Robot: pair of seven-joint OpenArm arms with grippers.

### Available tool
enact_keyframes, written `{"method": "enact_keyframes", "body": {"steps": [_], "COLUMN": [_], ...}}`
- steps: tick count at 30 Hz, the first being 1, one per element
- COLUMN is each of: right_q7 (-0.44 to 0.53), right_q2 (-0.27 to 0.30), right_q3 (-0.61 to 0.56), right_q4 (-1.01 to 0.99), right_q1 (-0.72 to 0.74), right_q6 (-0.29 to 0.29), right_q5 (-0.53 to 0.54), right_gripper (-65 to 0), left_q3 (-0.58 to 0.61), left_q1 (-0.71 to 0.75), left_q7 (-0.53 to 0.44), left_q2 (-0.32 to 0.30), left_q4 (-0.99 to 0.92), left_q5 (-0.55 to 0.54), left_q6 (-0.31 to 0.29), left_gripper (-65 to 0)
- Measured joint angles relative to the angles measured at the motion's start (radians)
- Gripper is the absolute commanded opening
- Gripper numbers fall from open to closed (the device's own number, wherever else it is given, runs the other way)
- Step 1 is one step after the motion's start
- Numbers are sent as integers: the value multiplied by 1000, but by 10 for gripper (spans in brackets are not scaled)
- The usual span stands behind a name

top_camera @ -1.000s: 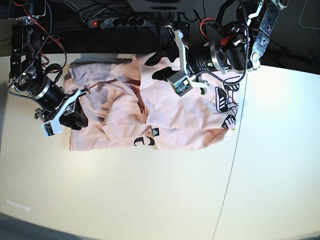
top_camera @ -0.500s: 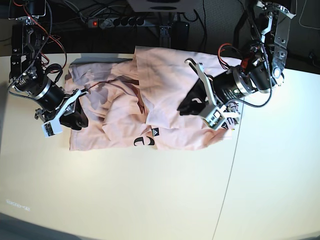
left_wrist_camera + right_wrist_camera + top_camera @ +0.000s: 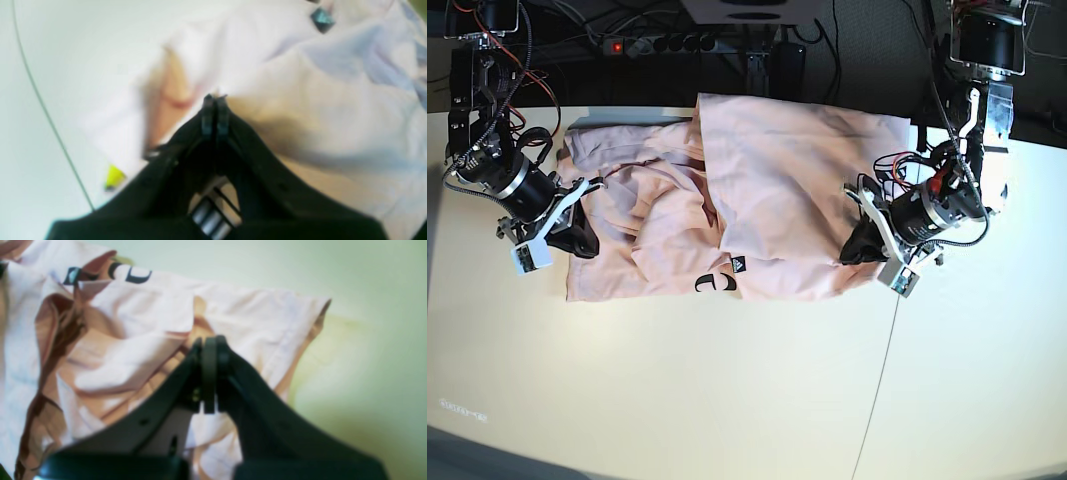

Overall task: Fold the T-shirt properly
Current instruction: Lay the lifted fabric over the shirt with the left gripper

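The pale pink T-shirt (image 3: pixel 777 170) lies crumpled across the back of the white table, with black lettering (image 3: pixel 712 284) peeking out at its front hem. My left gripper (image 3: pixel 855 250) sits at the shirt's front right corner. In the left wrist view the left gripper (image 3: pixel 215 98) is shut, its tips pinching a ridge of the T-shirt (image 3: pixel 333 100). My right gripper (image 3: pixel 584 237) rests on the shirt's left edge. Seen from the right wrist, the right gripper (image 3: pixel 209 340) is shut where folds of the T-shirt (image 3: pixel 253 313) converge, below the lettering (image 3: pixel 133 273).
A power strip (image 3: pixel 657 42) and cables run behind the table's back edge. A thin seam (image 3: pixel 889 340) crosses the tabletop just right of the shirt. A small yellow mark (image 3: pixel 113 176) shows on the table beside the left gripper.
The left arm swung from the shirt's upper middle down to its front right corner and shut there. The left arm now partly hides the print at the right. The right gripper stayed put and closed.
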Motion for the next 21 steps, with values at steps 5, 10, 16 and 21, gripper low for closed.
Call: {"method": "enact_keyframes", "body": {"steps": [5,10,16,21], "right_q7": [-2,-2,-2,-2], "right_q2": [0,0,0,0], "right_q3": [0,0,0,0], "right_q4": [0,0,0,0], "right_q1": [0,0,0,0], "right_q6": [0,0,0,0], "right_q5": [-1,-1,-1,-1], "right_gripper": [-650,-650,-650,-650], "left_q3": [1,1,0,1], "left_q1": [-73,-160,-237,-267], "left_q7": [-13,-122,-187,-224], "left_q2": [1,3,3,6], "left_q4": [-148,-327,-463,-509], "left_q5": [-2,21,45,92], "left_q6": [-1,-5,-86,-98], "left_gripper": [-650,-650,-650,-650]}}
